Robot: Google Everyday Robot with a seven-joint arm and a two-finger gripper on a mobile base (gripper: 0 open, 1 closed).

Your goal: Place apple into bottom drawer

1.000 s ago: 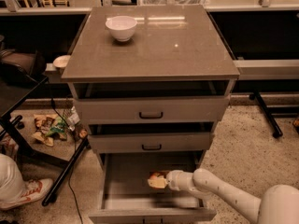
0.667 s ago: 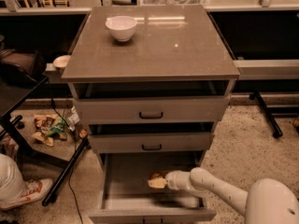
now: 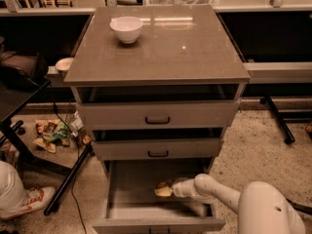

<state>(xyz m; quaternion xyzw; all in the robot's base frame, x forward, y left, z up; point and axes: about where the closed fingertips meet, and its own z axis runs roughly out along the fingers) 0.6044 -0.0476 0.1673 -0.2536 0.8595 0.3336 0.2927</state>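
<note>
The bottom drawer (image 3: 131,186) is pulled out at the foot of the grey-brown cabinet, its flat inside showing. My gripper (image 3: 168,189) reaches down into it from the lower right on the white arm (image 3: 219,194). A small round thing with a yellowish patch, the apple (image 3: 163,191), sits at the gripper's tip, just above or on the drawer floor at its middle right. I cannot tell whether the apple rests on the floor or hangs in the grip.
A white bowl (image 3: 126,29) stands on the cabinet top (image 3: 185,48). The two upper drawers with black handles (image 3: 157,120) are nearly closed. A black stand's legs (image 3: 63,179), litter (image 3: 51,133) and a shoe (image 3: 31,199) lie on the floor at left.
The arm has moved down a little inside the bottom drawer, with the apple still at the same spot. The drawers and bowl have not moved.
</note>
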